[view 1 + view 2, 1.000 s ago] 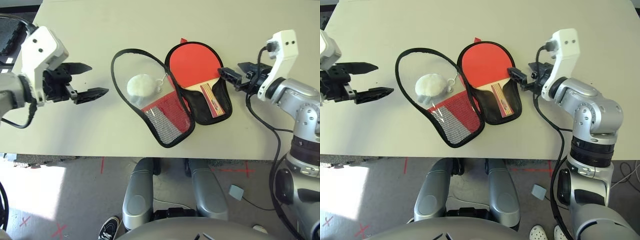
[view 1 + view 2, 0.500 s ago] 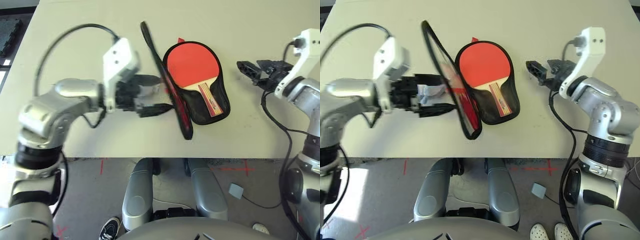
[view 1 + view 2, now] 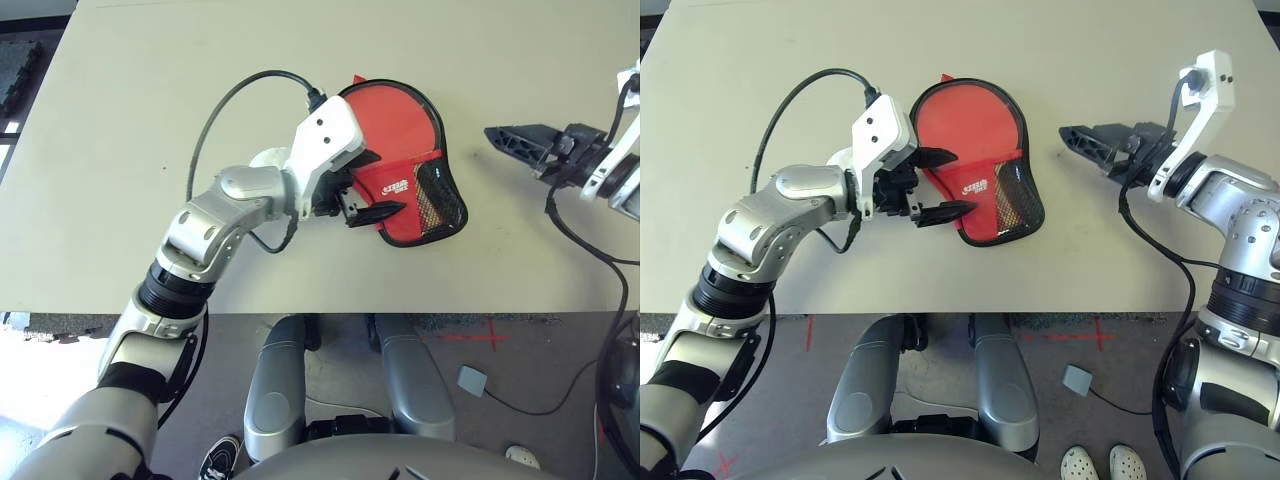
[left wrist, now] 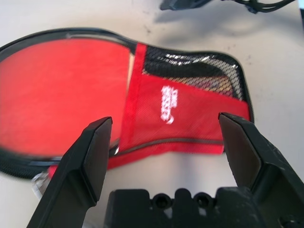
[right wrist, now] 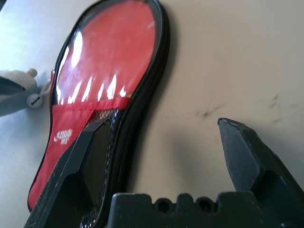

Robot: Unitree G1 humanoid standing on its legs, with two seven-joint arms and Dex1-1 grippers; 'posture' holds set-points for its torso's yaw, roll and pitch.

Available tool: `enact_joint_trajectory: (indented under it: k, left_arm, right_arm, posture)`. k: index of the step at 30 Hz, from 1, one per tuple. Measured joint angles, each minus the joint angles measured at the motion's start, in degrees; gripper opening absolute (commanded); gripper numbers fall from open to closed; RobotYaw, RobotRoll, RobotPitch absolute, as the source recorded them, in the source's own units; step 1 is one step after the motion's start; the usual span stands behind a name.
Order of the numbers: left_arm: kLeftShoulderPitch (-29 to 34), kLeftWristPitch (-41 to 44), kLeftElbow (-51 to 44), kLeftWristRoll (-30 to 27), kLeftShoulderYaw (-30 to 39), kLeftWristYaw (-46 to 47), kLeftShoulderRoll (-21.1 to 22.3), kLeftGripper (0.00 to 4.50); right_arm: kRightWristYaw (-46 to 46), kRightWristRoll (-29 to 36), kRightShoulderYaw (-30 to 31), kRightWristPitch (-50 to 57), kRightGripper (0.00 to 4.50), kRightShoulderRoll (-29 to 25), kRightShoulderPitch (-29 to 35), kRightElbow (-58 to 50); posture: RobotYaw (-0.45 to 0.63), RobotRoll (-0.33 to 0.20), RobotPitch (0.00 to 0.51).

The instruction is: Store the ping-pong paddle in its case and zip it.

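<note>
Pale tabletop (image 3: 1140,250), plain, faintly marked; grey floor (image 3: 890,370) beyond its near edge, with red tape crosses.

Item one: case (image 3: 980,215), lying flat near the middle of the table. Its front cover, upright and swung to the robot's left half a second ago, is now down over the back half. Clear window above; red panel with white logo (image 3: 975,186) and black mesh (image 3: 1011,195) below.

Item two: ping-pong paddle (image 3: 385,115), inside the case, its red face showing through the window, handle end beneath the panel.

Item three: pale plush charm (image 5: 19,90), beside the case on the robot's left.

Item four: left gripper (image 4: 166,116), moved inward since the earlier frame, arm reaching forward and across; fingers wide apart, over the case's left side, apparently holding nothing, contact uncertain.

Item five: right gripper (image 5: 163,121), right of the case, pointing inward, fingers apart and empty.
</note>
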Motion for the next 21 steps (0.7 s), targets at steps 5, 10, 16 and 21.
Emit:
enact_joint_trajectory:
  k: [5, 10, 16, 21]
  left_arm:
    - [0.15, 1.95, -3.20, -1.91, 1.97, -2.49, 3.27, 4.50]
    - [0.20, 4.28, -5.14, -3.74, 3.84, -4.60, 7.55, 4.50]
    - [0.19, 6.63, -8.16, -6.57, 5.69, -7.99, 12.38, 4.50]
    - [0.20, 7.45, -9.16, -7.74, 6.20, -8.63, 14.27, 4.50]
  right_arm:
    - [-1.56, 0.79, 3.08, 2.87, 4.49, 2.04, 0.24, -2.13]
    - [-2.88, 0.83, 3.59, 4.26, 4.49, 3.31, 0.01, -3.25]
    - [-4.53, 1.30, 3.83, 6.25, 4.49, 5.54, -0.52, -4.24]
    - [-6.18, 1.40, 3.98, 8.50, 4.49, 7.49, -1.63, -5.20]
  posture:
    - [-0.02, 0.000, 0.371]
    - [0.00, 0.000, 0.367]
    - [0.02, 0.000, 0.363]
    - [0.03, 0.000, 0.360]
